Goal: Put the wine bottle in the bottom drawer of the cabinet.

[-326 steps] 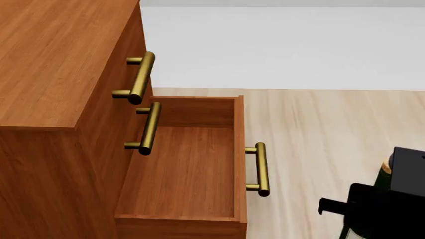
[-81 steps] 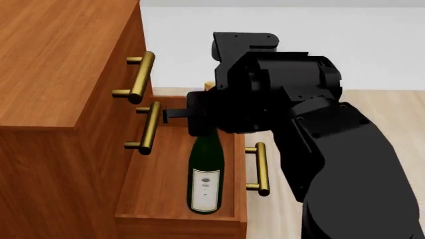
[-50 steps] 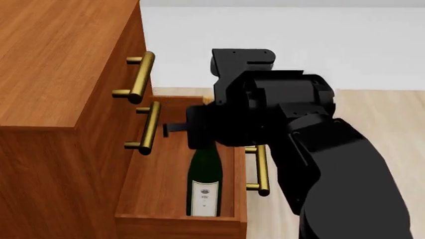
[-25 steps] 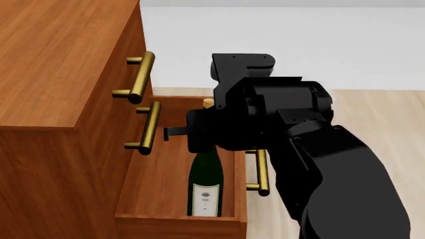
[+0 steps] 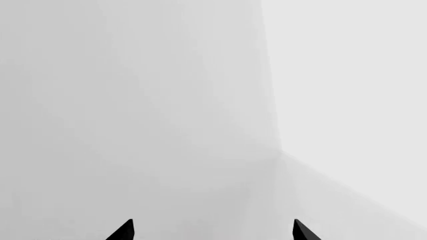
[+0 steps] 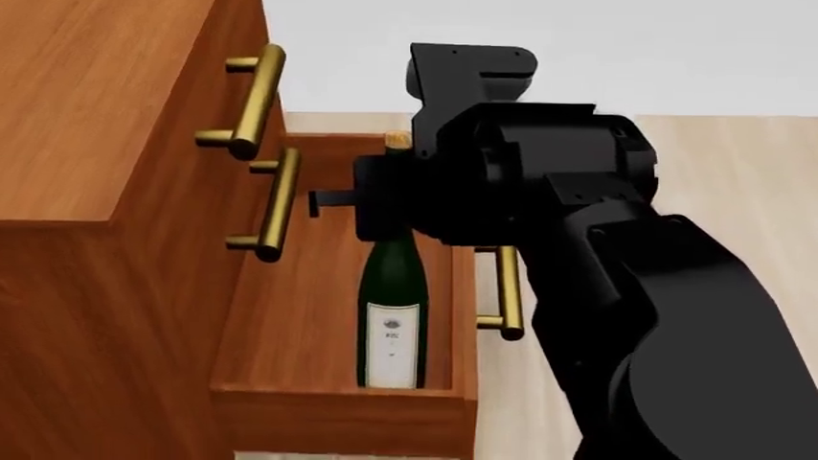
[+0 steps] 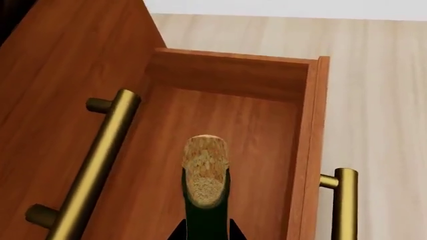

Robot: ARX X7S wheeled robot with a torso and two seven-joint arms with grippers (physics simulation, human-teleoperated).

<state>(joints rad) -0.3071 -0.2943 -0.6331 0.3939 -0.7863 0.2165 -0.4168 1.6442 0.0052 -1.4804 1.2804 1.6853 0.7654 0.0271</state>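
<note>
The dark green wine bottle [image 6: 391, 307] stands upright inside the pulled-out bottom drawer [image 6: 291, 335] of the reddish-brown cabinet [image 6: 90, 125]. The drawer's near wall hides the bottle's base. My right gripper [image 6: 387, 203] is shut on the bottle's neck, with the tan cork [image 6: 398, 141] showing just above it. In the right wrist view the cork [image 7: 205, 160] and neck [image 7: 206, 215] sit tight between the two black fingertips of the right gripper [image 7: 207, 234]. My left gripper [image 5: 212, 232] is open, with only a pale grey wall ahead of it; the head view does not show it.
The drawer's brass handle [image 6: 509, 292] sticks out close beside my right forearm. Two upper brass handles [image 6: 249, 105] [image 6: 275, 206] overhang the drawer's inner side. Light wooden floor [image 6: 729, 182] lies beyond the cabinet.
The right arm has lowered the bottle into the drawer, so the near wall now hides its base. The cork now shows above the gripper. The head view has shifted slightly.
</note>
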